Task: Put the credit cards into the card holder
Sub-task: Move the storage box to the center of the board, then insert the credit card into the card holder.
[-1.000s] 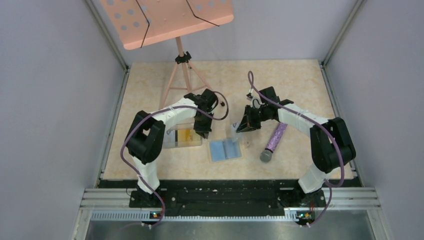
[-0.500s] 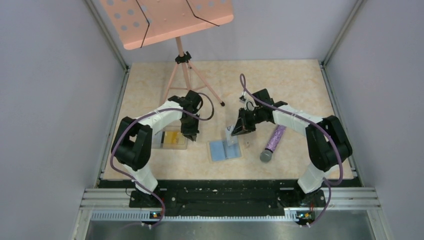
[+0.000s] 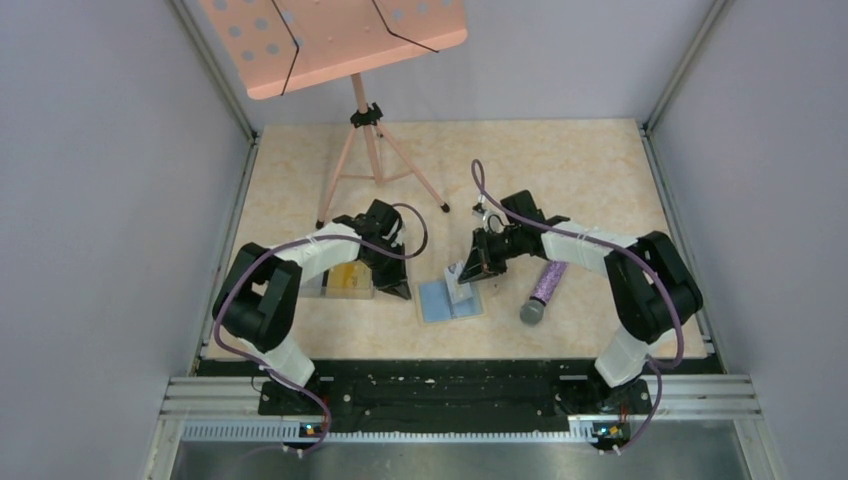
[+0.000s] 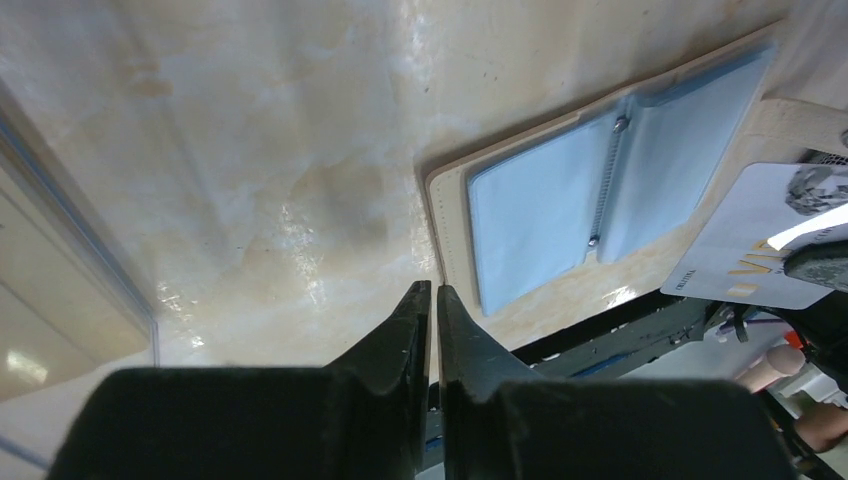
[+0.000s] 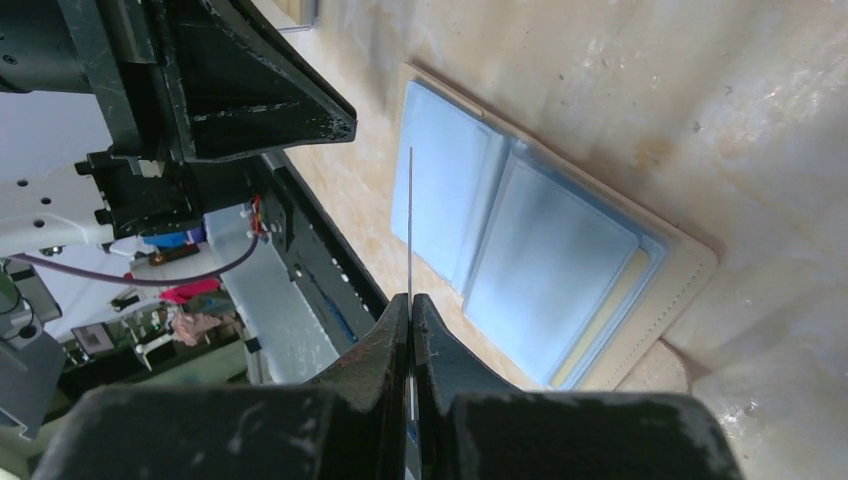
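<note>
The card holder lies open on the table, light blue inside with a tan border; it also shows in the left wrist view and the right wrist view. My right gripper is shut on a white printed credit card, held on edge just above the holder's right half; the card shows edge-on in the right wrist view. My left gripper is shut and empty, low over the table by the holder's left edge. Yellow and orange credit cards lie in a clear box.
The clear plastic box sits left of the left gripper. A purple glitter microphone lies right of the holder. A pink music stand on a tripod stands at the back.
My left gripper has moved off the clear box, down and toward the holder's left edge. My right gripper has carried the white card down and left onto the open holder.
</note>
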`<action>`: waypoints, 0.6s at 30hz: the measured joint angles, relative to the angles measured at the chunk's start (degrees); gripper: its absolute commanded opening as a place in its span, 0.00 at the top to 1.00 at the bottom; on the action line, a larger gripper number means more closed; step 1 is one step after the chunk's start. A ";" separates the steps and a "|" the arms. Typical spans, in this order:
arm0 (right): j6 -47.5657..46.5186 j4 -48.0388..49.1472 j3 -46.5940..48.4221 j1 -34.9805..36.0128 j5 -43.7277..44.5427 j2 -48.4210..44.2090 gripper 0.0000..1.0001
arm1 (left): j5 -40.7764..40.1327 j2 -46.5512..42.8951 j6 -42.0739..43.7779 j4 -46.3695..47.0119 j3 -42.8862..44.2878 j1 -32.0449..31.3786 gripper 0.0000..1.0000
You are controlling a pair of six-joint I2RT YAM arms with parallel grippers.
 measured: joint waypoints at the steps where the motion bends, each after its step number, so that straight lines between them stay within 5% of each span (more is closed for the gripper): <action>1: 0.00 0.31 -0.11 0.11 -0.15 0.13 1.00 | 0.07 0.00 -0.31 0.11 -0.46 -0.13 0.92; 18: 0.22 6.47 -3.87 0.46 -1.62 5.42 1.00 | 0.09 1.40 -2.01 2.89 -1.86 -1.86 1.00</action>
